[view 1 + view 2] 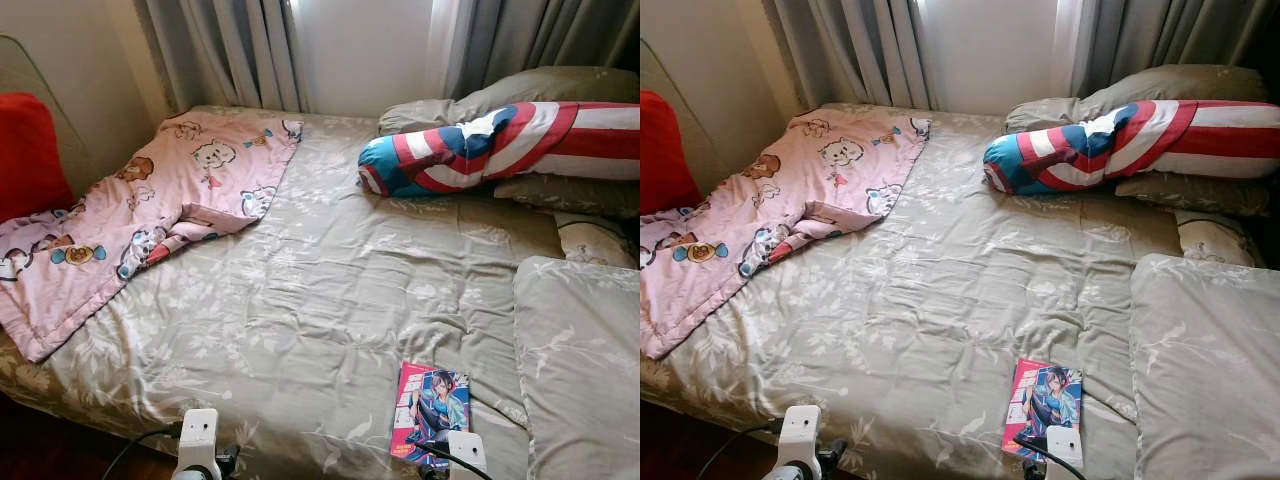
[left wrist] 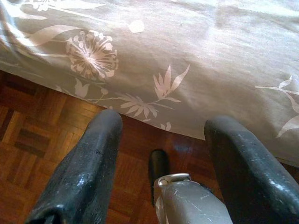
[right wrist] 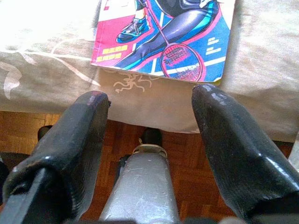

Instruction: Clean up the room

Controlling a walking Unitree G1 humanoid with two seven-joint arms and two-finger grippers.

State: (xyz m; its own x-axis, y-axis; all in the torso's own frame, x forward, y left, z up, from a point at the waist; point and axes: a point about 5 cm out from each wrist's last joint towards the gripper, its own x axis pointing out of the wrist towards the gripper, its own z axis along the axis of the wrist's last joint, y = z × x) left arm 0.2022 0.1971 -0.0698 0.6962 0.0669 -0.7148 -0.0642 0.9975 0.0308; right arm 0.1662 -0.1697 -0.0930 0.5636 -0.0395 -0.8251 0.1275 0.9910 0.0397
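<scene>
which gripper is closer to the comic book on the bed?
Right. The right gripper, open, sits just short of the comic book at the bed edge. The left gripper, open, is off toward the bed's left side.

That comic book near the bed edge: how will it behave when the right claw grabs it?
The comic book looks thin, so probably light and floppy if pinched at one edge. Its glossy cover may slip. Lying flat on the soft duvet, it likely sinks when pressed.
</scene>
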